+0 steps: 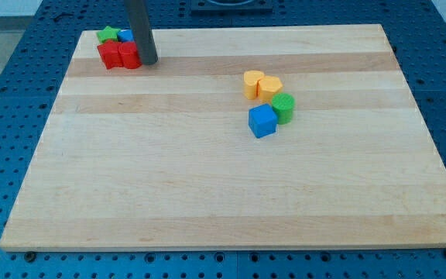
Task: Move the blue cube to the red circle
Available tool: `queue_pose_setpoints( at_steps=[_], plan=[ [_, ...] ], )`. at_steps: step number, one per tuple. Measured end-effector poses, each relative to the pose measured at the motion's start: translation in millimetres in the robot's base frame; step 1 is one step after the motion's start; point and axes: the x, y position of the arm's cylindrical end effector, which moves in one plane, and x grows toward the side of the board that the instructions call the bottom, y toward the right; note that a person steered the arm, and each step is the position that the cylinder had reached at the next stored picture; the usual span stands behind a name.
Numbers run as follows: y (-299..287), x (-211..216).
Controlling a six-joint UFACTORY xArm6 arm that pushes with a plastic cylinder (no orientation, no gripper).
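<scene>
The blue cube [262, 121] sits right of the board's middle, touching a green cylinder [283, 107] at its upper right. Two red blocks lie side by side at the board's top left corner, one on the left [111, 54] and one on the right [129, 55]. The right-hand one is the circle. My tip [147, 62] rests on the board right against the right-hand red block, far to the upper left of the blue cube.
A green star [109, 34] and a small blue block [126, 36] lie just above the red blocks. Two yellow blocks [252, 83] [270, 87] sit just above the green cylinder. The wooden board [223, 194] lies on a blue perforated table.
</scene>
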Motion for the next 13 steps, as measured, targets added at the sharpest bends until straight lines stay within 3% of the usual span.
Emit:
queue_pose_setpoints(
  at_steps=[3,5,7,8,9,13],
  plan=[
    [18.6,33.1],
    [55.1,133.5],
    [137.6,219.2],
    [223.8,219.8],
    [254.5,201.6],
    [135.6,121.9]
  ],
)
